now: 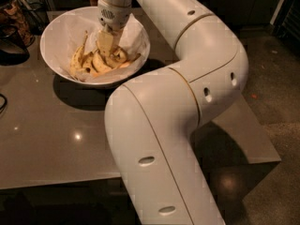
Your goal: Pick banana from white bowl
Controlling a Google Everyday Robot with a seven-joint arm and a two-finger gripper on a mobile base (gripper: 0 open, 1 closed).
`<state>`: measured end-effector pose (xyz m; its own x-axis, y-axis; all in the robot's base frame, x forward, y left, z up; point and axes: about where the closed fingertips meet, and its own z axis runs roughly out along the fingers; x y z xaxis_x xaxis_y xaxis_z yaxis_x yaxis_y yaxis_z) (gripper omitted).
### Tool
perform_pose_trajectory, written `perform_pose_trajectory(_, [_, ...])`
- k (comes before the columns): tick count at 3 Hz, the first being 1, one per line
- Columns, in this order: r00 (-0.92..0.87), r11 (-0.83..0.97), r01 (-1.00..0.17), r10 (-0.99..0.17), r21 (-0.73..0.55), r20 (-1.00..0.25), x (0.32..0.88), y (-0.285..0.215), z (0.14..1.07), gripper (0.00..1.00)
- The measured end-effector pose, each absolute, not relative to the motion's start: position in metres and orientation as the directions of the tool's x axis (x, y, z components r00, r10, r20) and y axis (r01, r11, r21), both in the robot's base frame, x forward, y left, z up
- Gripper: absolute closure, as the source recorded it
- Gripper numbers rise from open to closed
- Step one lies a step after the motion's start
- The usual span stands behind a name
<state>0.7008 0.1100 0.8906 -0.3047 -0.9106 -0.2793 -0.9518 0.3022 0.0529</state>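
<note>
The white bowl (56,29) stands at the back left of the grey table, lined with crumpled white paper. Several yellow bananas lie in it. A long one with brown freckles and a thin dark stem end, the banana (77,59), lies at the left of the pile. My gripper (107,45) reaches straight down into the bowl and rests on the pile just right of that banana. Its tips are buried among the fruit. Shorter curved bananas (101,64) lie under and in front of it.
My white arm (187,69) arches over the right half of the grey table (56,139). Dark objects (11,27) stand at the table's far left edge beside the bowl. The floor (272,102) lies to the right.
</note>
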Motion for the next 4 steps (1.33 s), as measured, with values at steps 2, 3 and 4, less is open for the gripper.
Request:
perform_pose_trajectory(2, [-0.229, 0.26, -0.962, -0.935, -0.085, -0.272, 0.682, 0.1, 0.935, 1.0])
perform_pose_trajectory(3, [-0.229, 0.264, -0.96, -0.932, -0.092, -0.282, 0.685, 0.102, 0.934, 1.0])
perform_pose_trajectory(4, [-0.198, 0.244, -0.958, -0.942, -0.148, -0.271, 0.686, 0.106, 0.949, 1.0])
